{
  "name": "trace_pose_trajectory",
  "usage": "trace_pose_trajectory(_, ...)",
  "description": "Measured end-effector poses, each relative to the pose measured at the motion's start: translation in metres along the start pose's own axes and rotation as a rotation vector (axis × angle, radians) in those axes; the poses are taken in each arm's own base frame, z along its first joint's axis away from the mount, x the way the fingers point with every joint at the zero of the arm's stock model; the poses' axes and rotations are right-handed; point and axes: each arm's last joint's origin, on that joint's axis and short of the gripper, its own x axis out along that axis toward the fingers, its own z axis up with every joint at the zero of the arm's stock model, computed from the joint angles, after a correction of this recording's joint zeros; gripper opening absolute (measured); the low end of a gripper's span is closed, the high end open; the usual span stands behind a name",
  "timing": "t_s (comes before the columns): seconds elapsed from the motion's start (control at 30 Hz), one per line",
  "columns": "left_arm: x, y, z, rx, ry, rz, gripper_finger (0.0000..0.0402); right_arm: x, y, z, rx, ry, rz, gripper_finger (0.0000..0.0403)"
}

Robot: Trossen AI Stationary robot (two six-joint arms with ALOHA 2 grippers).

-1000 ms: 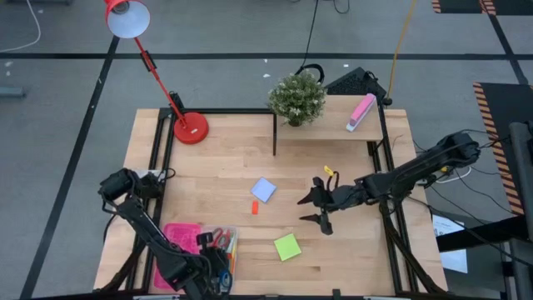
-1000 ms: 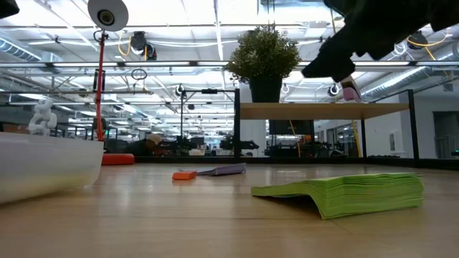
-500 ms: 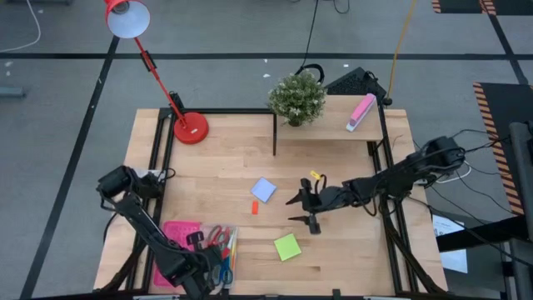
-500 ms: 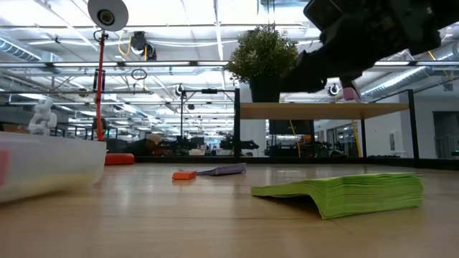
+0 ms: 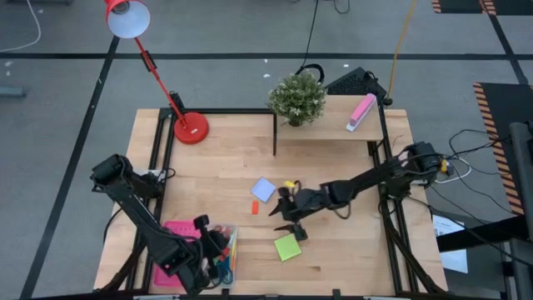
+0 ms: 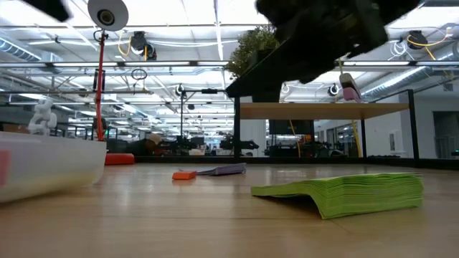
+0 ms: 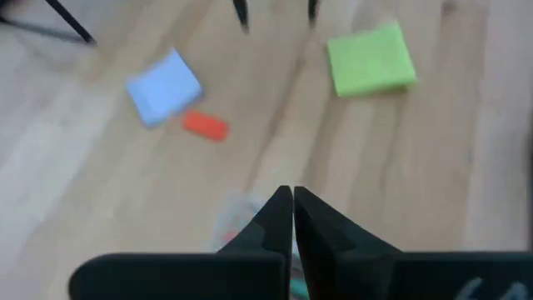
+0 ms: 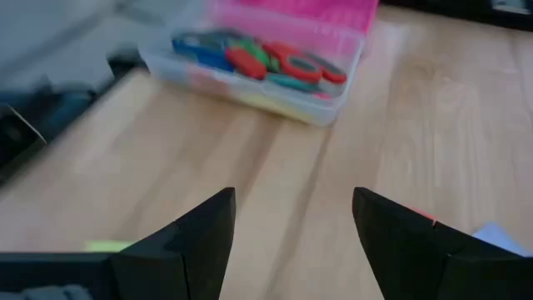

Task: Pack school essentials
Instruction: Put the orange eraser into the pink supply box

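A wooden table (image 5: 233, 167) stands on grey floor (image 5: 67, 108) with a red lamp (image 5: 190, 127).

The right gripper (image 5: 284, 215), fingers spread, hangs between the pale-blue note pad (image 5: 264, 189) and green note pad (image 5: 287, 247).

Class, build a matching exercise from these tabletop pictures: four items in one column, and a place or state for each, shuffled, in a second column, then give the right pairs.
Column one:
1. square green note pad
2. small orange block
3. left hand
4. pink-and-white oblong block

Column two:
A. on the raised wooden shelf beside the potted plant
B. fingers shut together
C. on the table next to the pale-blue square note pad
D. just below the open right hand in the high view

Pairs: 1-D, 2-C, 3-B, 4-A
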Motion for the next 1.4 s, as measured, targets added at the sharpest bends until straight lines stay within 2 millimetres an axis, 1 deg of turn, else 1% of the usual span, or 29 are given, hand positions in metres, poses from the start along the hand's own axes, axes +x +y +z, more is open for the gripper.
trace_pose_trajectory(0.13, 0.007, 0.005, 0.003, 0.007, -0.061, 0.062, 0.0016, 0.018, -0.017, 0.012, -0.104, 0.089, 0.041, 0.0235)
trace_pose_trajectory(0.23, 0.014, 0.010, 0.002, 0.019, -0.054, 0.091, 0.0005, 0.029, -0.032, 0.020, -0.171, 0.104, 0.067, 0.0235)
trace_pose_trajectory(0.33, 0.019, 0.014, -0.003, 0.036, -0.041, 0.115, 0.0004, 0.038, -0.050, 0.024, -0.222, 0.093, 0.119, 0.0235)
trace_pose_trajectory(0.47, 0.026, 0.019, -0.011, 0.022, -0.027, 0.144, 0.0016, 0.048, -0.076, 0.025, -0.258, 0.070, 0.195, 0.0235)
trace_pose_trajectory(0.63, 0.030, 0.023, -0.018, -0.015, -0.011, 0.164, 0.0017, 0.062, -0.099, 0.018, -0.313, 0.064, 0.273, 0.0235)
trace_pose_trajectory(0.8, 0.031, 0.022, -0.018, -0.058, -0.018, 0.155, 0.0003, 0.080, -0.109, 0.005, -0.377, 0.114, 0.321, 0.0235)
trace_pose_trajectory(0.97, 0.031, 0.022, -0.018, -0.095, -0.022, 0.152, 0.0017, 0.091, -0.113, -0.002, -0.450, 0.161, 0.357, 0.0235)
trace_pose_trajectory(1.13, 0.031, 0.021, -0.018, -0.112, -0.025, 0.147, 0.0015, 0.092, -0.121, -0.009, -0.508, 0.187, 0.378, 0.0229)
trace_pose_trajectory(1.27, 0.031, 0.021, -0.017, -0.113, -0.026, 0.144, 0.0003, 0.089, -0.129, -0.012, -0.493, 0.207, 0.371, 0.0209)
trace_pose_trajectory(1.4, 0.031, 0.021, -0.018, -0.111, -0.026, 0.145, 0.0011, 0.086, -0.130, -0.015, -0.458, 0.275, 0.349, 0.0182)
